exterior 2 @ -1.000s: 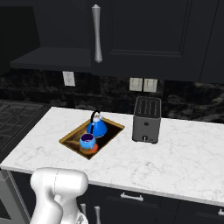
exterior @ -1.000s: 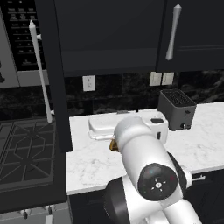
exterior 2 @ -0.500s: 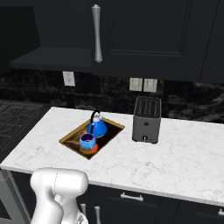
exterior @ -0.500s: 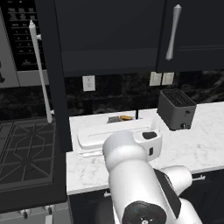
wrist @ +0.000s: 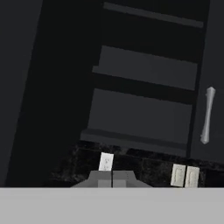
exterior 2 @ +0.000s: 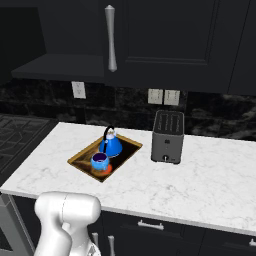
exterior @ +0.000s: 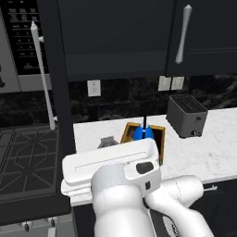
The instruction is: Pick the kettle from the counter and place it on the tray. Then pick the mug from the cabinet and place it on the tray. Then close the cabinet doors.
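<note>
Right base view gives me the clearest look: the tray [exterior 2: 82, 161] lies on the white marble desk [exterior 2: 210, 180], left of the toaster [exterior 2: 167, 136]. The kettle [exterior 2: 110, 145] stands at the tray's far end and the mug [exterior 2: 99, 161] sits just in front of it, both inside the rim. On the wall behind I see outlets [exterior 2: 164, 96] on the dark backsplash.

In the left base view the white arm [exterior: 125, 185] blocks most of the tray, so I make out just the top of the kettle and its black handle above the arm. The left cabinet door [exterior: 55, 92] stands swung out toward me, edge-on, with its long grey handle [exterior: 41, 76] showing. The right door [exterior: 203, 37] is flat against the cabinet.

In the hand view I look into the open cabinet [wrist: 140, 87] with its shelf [wrist: 144, 70], the closed right door's handle beside it. The claw [wrist: 112, 179] sits at the bottom of that view, its tips pressed together with nothing between them.
</note>
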